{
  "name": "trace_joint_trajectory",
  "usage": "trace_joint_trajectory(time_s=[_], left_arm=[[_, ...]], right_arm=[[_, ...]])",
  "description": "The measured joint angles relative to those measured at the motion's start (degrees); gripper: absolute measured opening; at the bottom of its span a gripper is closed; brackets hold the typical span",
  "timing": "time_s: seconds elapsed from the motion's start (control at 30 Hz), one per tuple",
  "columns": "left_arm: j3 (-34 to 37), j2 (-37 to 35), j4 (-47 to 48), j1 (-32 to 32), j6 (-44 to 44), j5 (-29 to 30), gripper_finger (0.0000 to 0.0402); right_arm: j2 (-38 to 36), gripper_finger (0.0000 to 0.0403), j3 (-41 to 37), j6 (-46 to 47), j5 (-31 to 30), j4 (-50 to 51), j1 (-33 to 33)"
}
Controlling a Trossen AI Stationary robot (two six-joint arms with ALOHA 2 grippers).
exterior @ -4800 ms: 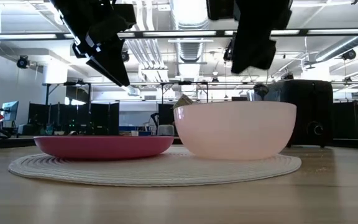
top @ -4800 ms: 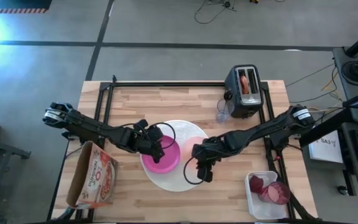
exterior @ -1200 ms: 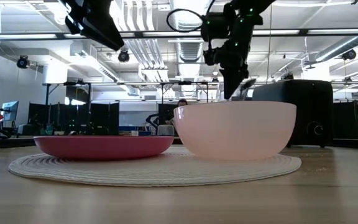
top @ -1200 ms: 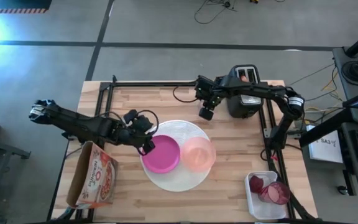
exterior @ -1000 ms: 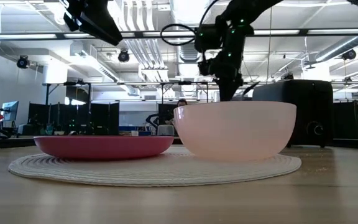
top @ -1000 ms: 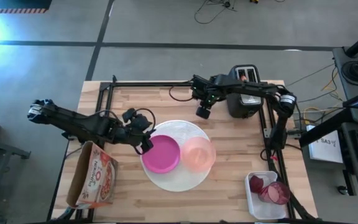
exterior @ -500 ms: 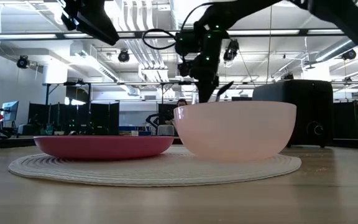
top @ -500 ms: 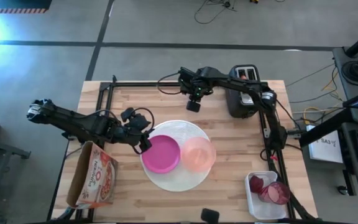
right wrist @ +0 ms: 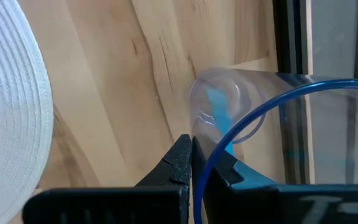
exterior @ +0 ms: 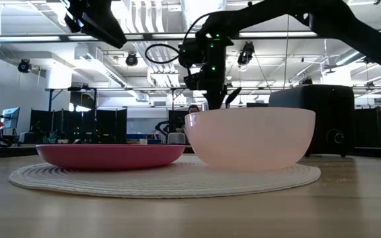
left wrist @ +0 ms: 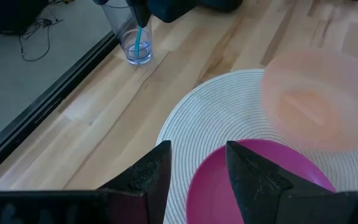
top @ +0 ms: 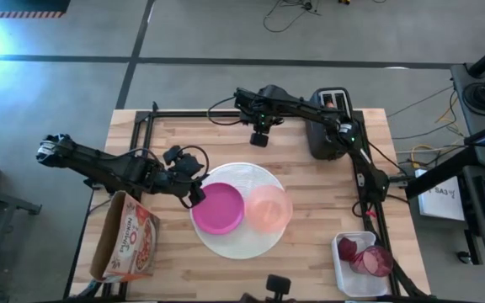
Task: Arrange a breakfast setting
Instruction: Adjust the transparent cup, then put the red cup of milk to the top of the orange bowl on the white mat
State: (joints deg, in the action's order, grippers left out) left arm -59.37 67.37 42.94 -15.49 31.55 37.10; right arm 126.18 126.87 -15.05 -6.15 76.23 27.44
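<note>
A large white round placemat (top: pixel 241 178) lies mid-table. On it are a magenta plate (top: pixel 219 209) and a translucent peach bowl (top: pixel 269 208). My left gripper (top: pixel 199 192) hovers open over the magenta plate's left rim (left wrist: pixel 197 186), with nothing between its fingers. My right gripper (top: pixel 260 139) is near the table's far edge, left of the toaster, shut on a clear glass (left wrist: pixel 135 37). A teal-handled spoon (right wrist: pixel 219 115) stands inside the glass. In the low view the bowl (exterior: pixel 250 139) hides the glass's lower part. My right gripper pinches the glass's rim (right wrist: pixel 211 155), one finger inside the glass and one outside. The fingers come from above, pointing down. The glass hangs nearly upright below them, low over the wood; whether its base (left wrist: pixel 138 57) touches the table, I cannot tell.
A dark toaster (top: pixel 331 126) with a bagel (top: pixel 333 101) in its slot stands at the far right. A cereal box (top: pixel 126 240) lies at the near left. A white tray with dark-red fruit (top: pixel 365 257) sits at the near right. A small dark object (top: pixel 276 286) shows at the near edge.
My right gripper has carried the glass with the spoon toward the table's left along the far side, away from the toaster, and has rolled a little. The glass has stayed nearly upright in the hold.
</note>
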Motion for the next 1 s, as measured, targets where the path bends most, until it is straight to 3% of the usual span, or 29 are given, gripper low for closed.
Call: trace_joint_trajectory(time_s=[0.63,1.0], left_arm=[[0.0,0.0,0.5,0.0,0.0,0.0,0.0137],[0.0,0.0,1.1,0.0,0.1,-0.1,0.0137]], right_arm=[[-2.9,0.0108,0.3,4.0,0.8,4.1,-0.3],[-10.2,0.0123,0.3,6.7,1.2,6.1,-0.3]])
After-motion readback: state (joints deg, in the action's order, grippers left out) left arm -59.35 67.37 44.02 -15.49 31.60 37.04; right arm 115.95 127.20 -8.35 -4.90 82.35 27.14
